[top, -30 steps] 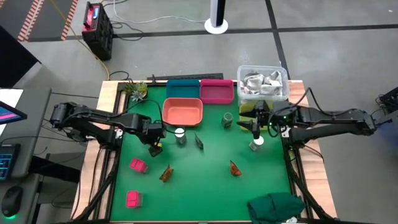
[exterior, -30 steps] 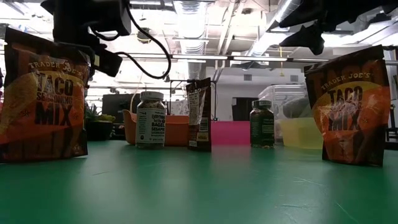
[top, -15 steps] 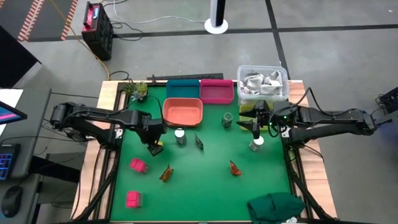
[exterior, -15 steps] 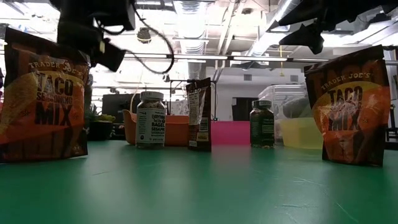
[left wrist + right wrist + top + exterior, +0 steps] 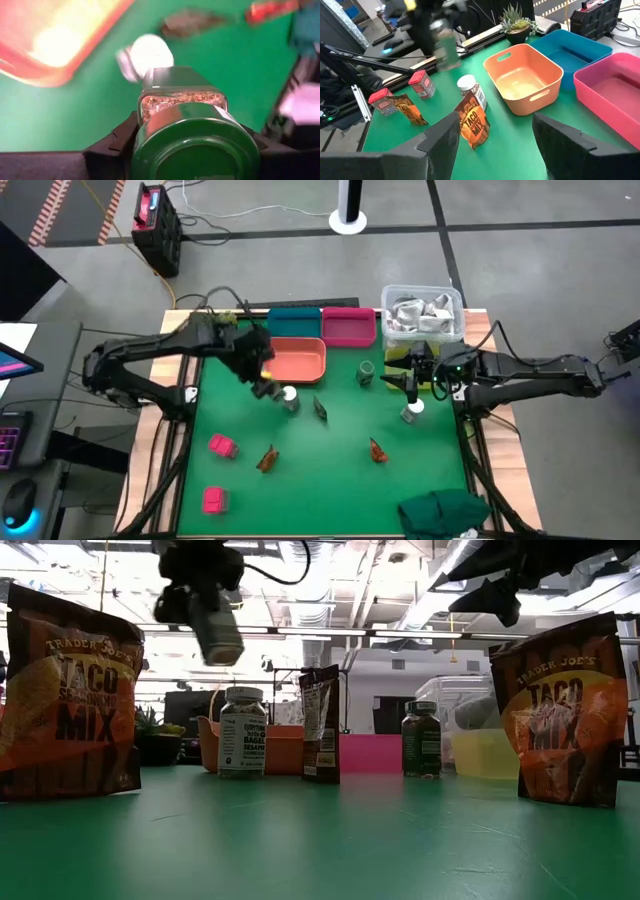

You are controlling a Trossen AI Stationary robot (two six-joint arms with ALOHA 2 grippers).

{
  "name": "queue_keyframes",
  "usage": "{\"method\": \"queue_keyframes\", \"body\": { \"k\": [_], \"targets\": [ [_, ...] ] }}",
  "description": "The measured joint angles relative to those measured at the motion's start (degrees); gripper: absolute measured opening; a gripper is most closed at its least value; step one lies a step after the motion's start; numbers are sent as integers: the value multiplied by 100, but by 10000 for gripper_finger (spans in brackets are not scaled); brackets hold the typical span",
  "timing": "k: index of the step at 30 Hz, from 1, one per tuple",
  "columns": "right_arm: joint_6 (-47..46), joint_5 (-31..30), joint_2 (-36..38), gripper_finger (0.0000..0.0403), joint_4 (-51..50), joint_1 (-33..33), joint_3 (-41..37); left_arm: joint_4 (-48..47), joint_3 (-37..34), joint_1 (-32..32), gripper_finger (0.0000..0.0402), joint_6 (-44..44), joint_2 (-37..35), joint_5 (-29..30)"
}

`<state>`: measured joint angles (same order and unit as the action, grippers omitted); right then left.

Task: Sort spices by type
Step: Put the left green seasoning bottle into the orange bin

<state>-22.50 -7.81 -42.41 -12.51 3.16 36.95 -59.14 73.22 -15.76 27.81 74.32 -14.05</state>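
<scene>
My left gripper [image 5: 262, 375] is shut on a dark green jar [image 5: 192, 145] in the air beside the orange tray [image 5: 295, 360]; the low view shows the jar [image 5: 216, 632] high above the mat. My right gripper [image 5: 410, 382] hangs open, its fingers wide apart in the right wrist view [image 5: 495, 145], just far of a white-capped jar [image 5: 412, 411]. A second white-capped jar [image 5: 289, 397], another dark green jar [image 5: 366, 372], three sachets [image 5: 320, 408] [image 5: 267, 458] [image 5: 378, 450] and two red-lidded spice jars stand on the green mat. My left gripper pinches the dark green jar between its two fingers [image 5: 112, 147], one on each side of the green cap [image 5: 150, 150]. The cap faces the wrist camera and the glass body [image 5: 180, 97] points away from it. The jar is lifted clear of the mat and tilted.
Teal tray [image 5: 294, 323] and pink tray [image 5: 348, 326] sit at the far edge, with a clear bin of wrappers [image 5: 422, 313] to their right. A potted sprig [image 5: 218, 325] stands at the far left corner. A green cloth [image 5: 445, 510] lies at the near right corner.
My left gripper has risen from low over the mat's left part and swung toward the far edge and right, up to the orange tray's near left corner, carrying the dark green jar high and tilted. The right arm has kept still.
</scene>
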Motion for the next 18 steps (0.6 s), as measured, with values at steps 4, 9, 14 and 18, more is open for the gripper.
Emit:
{"method": "queue_keyframes", "body": {
  "k": [4, 9, 14, 18],
  "targets": [
    [2, 1, 0, 276, 259, 7, 0, -95, 446, -616, 190, -390, 339, 21],
    [-51, 0, -2, 276, 388, 79, 0, -579, 1198, -1081, 190, -1357, 1263, -125],
    [-302, 2, -2, 276, 376, 79, 0, -1169, 2002, -1312, 190, -2342, 2340, 138],
    [-432, 1, 0, 276, 380, 79, -1, -1457, 2400, -1417, 190, -2983, 2970, 714]
  ]
}}
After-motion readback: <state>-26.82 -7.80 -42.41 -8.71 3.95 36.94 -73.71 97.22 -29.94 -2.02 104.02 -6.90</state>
